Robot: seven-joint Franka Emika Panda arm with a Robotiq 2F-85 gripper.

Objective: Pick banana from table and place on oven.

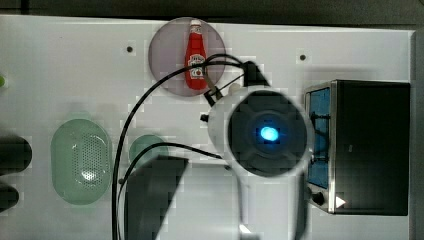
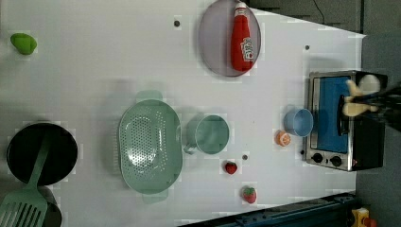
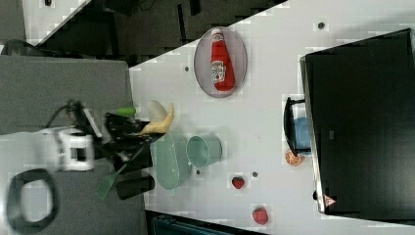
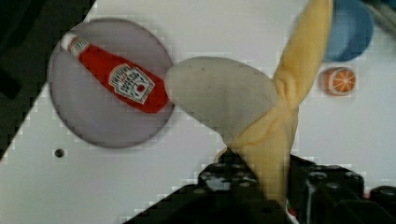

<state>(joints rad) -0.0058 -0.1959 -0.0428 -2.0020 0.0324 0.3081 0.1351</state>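
The pale yellow banana (image 4: 280,130), with its peel forked open, sticks out from between the black fingers of my gripper (image 4: 273,186), which is shut on its lower end. It hangs high above the white table (image 1: 75,65). In the right view the banana (image 3: 160,122) and gripper (image 3: 139,132) show over the table's left side, above the green colander. In the left view the banana (image 2: 357,109) appears in front of the oven (image 2: 331,118). The oven (image 1: 372,145) has a black top, a blue glass door and stands shut at the top view's right.
A ketchup bottle (image 1: 196,57) lies on a grey plate (image 1: 165,50). A green colander (image 2: 150,146), green mug (image 2: 211,135), blue cup (image 2: 299,121), orange slice (image 2: 283,138) and two strawberries (image 2: 231,167) sit on the table. A black pan (image 2: 41,153) holds a spatula.
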